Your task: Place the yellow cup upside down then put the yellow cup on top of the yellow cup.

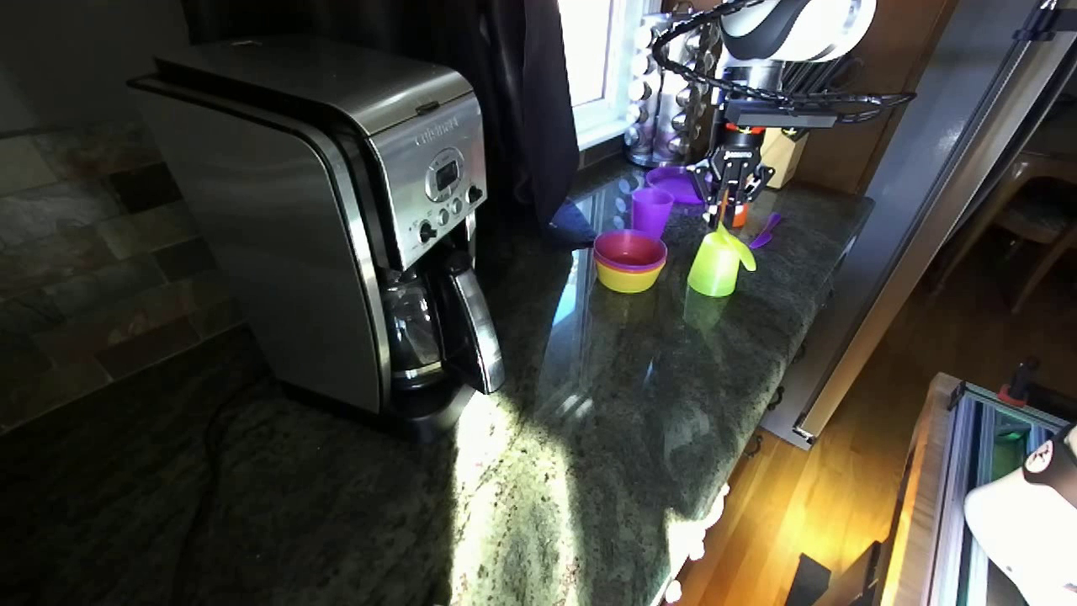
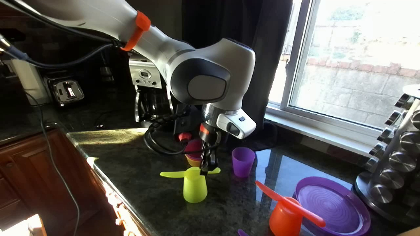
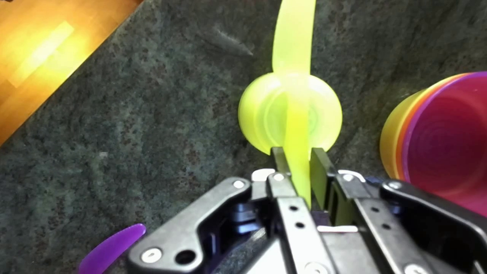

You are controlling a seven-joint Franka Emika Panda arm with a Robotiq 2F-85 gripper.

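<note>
A yellow-green cup (image 1: 713, 273) stands upside down on the dark counter; it also shows in an exterior view (image 2: 195, 191) and in the wrist view (image 3: 258, 121). A flat yellow-green utensil (image 3: 293, 42), like a knife, lies across its upturned base and sticks out on both sides; it also shows in an exterior view (image 2: 172, 174). My gripper (image 3: 296, 152) points down beside the cup, with its fingers on either side of the utensil's narrow end. The finger gap is narrow; whether both fingers press on the utensil cannot be told. No second yellow cup shows.
Stacked bowls (image 1: 629, 278) stand close beside the cup, with a purple cup (image 2: 242, 162) behind. An orange cup (image 2: 283, 219) topped by an orange utensil stands by purple plates (image 2: 331, 203). A purple utensil (image 3: 112, 247) lies near the gripper. A coffee maker (image 1: 421, 185) stands farther along.
</note>
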